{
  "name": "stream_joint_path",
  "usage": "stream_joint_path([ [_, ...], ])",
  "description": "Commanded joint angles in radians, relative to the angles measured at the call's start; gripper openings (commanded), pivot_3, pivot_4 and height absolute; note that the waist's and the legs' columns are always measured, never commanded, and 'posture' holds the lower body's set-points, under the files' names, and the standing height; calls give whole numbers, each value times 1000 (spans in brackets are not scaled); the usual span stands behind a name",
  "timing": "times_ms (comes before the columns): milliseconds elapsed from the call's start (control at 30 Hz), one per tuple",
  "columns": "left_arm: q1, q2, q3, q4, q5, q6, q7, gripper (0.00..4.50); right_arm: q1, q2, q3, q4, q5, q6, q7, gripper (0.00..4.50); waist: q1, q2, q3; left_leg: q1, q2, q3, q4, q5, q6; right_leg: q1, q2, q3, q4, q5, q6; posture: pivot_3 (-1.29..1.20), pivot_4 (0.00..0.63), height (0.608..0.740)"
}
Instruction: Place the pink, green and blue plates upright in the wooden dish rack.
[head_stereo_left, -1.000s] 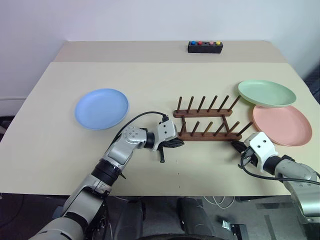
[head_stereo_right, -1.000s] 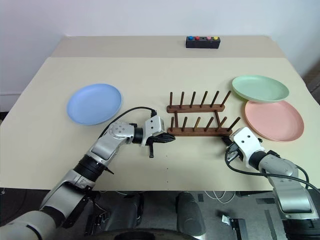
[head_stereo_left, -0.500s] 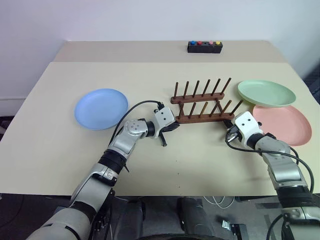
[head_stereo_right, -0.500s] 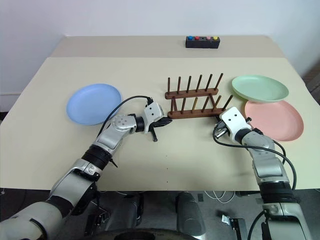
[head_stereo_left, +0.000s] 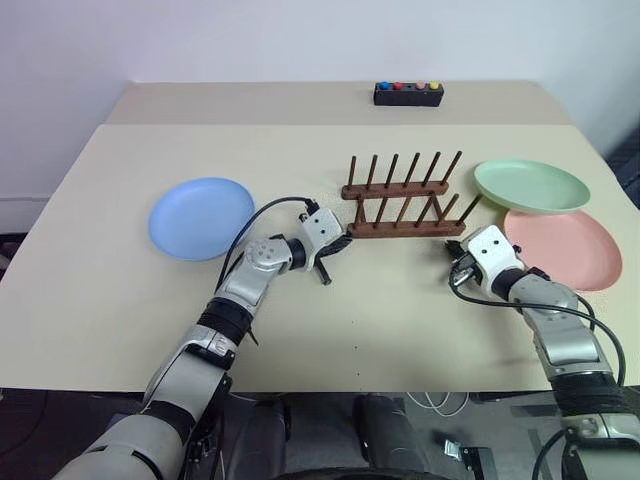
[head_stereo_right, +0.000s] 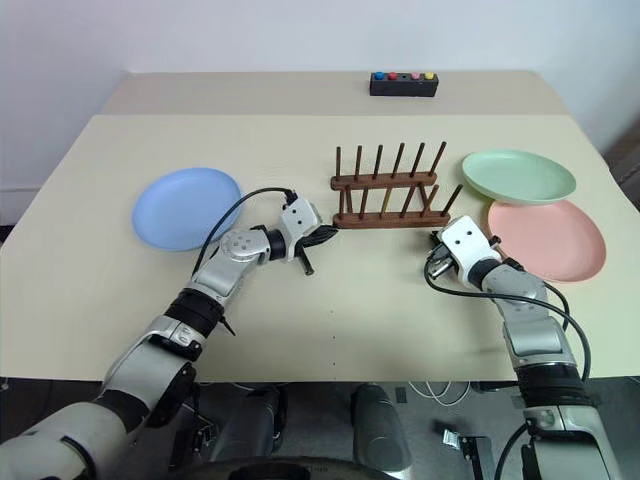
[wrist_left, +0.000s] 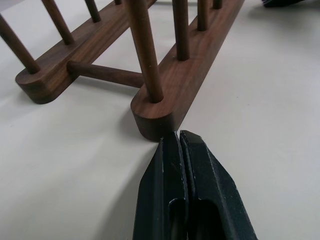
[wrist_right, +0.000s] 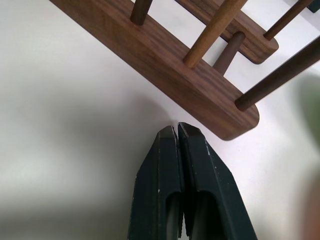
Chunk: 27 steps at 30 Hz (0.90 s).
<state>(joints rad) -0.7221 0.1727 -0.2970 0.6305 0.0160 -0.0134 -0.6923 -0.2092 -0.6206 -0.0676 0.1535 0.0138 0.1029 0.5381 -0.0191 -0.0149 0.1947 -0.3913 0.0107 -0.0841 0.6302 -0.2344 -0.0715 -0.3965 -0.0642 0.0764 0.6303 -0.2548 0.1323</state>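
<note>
Rack (head_stereo_left: 401, 200) pushed farther back; left pincer (wrist_left: 178, 137) shut, touching rail end.

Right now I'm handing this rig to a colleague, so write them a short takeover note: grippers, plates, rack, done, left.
Left gripper: shut, empty, tips at the near rail's left end of the wooden dish rack.
Right gripper: shut, empty, just short of that rail's right end.
Blue plate lies flat left of the rack; green plate sits to the right, overlapping the pink plate.
Done: no plate racked.
Left: stand all three upright between the pegs.
</note>
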Motion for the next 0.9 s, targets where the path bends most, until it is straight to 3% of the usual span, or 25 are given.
stream_joint_path([
  [33, 15, 9, 12, -14, 6, 6, -17, 0, 30, -10, -60, -113, 44, 28, 2, 61, 0, 0, 0, 0, 0, 0, 0, 0, 0, 0, 0, 0, 0, 0, 0, 0, 150, 730],
  [233, 95, 51, 92, -210, -95, 78, -67, 0, 162, -75, -184, -332, 102, 105, 35, 61, -2, 1, 0, -1, 0, 0, -2, 0, 0, -1, 0, 0, 0, 0, 1, 0, 150, 730],
  [267, 107, 64, 99, -247, -101, 100, -69, 0, 185, -82, -208, -364, 124, 135, 44, 289, 0, 1, 0, -1, 0, 0, -2, 0, 0, -1, 0, 0, 0, 0, 1, 0, 150, 730],
  [333, 135, 87, 109, -320, -111, 141, -80, 0, 231, -96, -243, -419, 147, 181, 59, 862, 2, 0, 0, -1, 0, 0, -1, 0, 0, -1, 0, 0, 0, 0, 0, 0, 150, 730],
  [567, 193, 156, 118, -500, -118, 279, -79, 0, 273, -103, -358, -482, 156, 332, -18, 4338, 4, 0, 0, -1, 0, 0, 0, 0, 0, -1, 0, 0, 0, -2, -4, 0, 150, 730],
  [667, 223, 149, 114, -504, -80, 136, -41, 0, 244, -100, -360, -466, 151, 420, -61, 4426, 3, 0, 0, -1, 0, 0, 0, 0, 0, -1, 0, 0, 0, -2, -4, 0, 150, 730],
  [800, 241, 143, 114, -514, -117, 87, -89, 0, 233, -126, -340, -428, 143, 478, -56, 4426, 5, 0, 0, -1, 0, 0, -1, 0, 0, -1, 0, 0, 0, -2, -4, 0, 150, 730],
  [900, 255, 186, 96, -585, -229, 226, -256, 0, 201, -140, -327, -376, 156, 533, -45, 4426, 3, 1, 0, -1, 0, 0, 0, 0, 0, -1, 0, 0, -1, -2, -4, 0, 150, 730],
])
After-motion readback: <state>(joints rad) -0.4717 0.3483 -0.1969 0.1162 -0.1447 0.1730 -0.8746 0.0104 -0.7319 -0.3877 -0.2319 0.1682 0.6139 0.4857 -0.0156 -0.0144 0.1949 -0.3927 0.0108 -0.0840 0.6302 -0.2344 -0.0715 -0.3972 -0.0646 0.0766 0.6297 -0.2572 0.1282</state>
